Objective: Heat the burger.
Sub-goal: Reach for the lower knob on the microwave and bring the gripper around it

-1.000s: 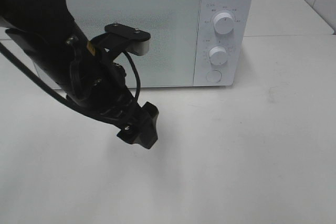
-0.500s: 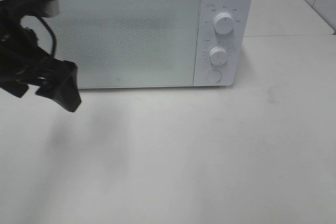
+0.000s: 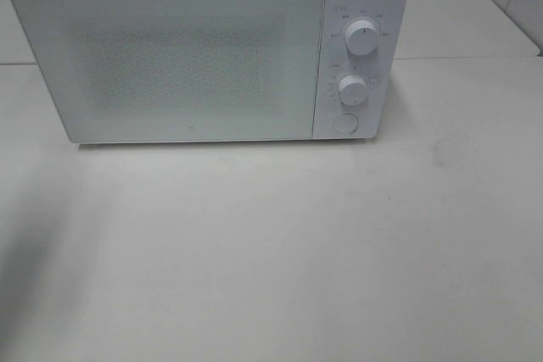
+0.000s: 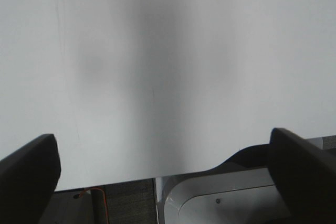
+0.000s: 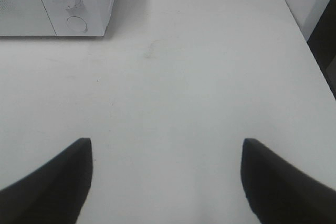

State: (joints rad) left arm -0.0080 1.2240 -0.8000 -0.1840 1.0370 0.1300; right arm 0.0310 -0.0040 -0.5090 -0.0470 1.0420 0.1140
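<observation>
The burger is out of view in every frame. A white microwave (image 3: 204, 48) stands at the back of the table with its door shut; two dials (image 3: 361, 37) and a round button (image 3: 344, 123) sit on its right panel. Neither arm shows in the high view. My left gripper (image 4: 163, 169) is open over bare white tabletop near a table edge, with nothing between its dark fingers (image 4: 29, 169). My right gripper (image 5: 165, 179) is open too, empty, above the table to the right of the microwave (image 5: 58, 3).
The white table (image 3: 280, 243) spreads in front of the microwave. In the left wrist view a table edge with a grey base (image 4: 226, 200) and an orange wire (image 4: 94, 195) shows below. The right wrist view shows the table's right edge (image 5: 310, 51).
The left arm, which hung in front of the microwave door a second ago, has swung away to the left and left the high view. The door is now uncovered.
</observation>
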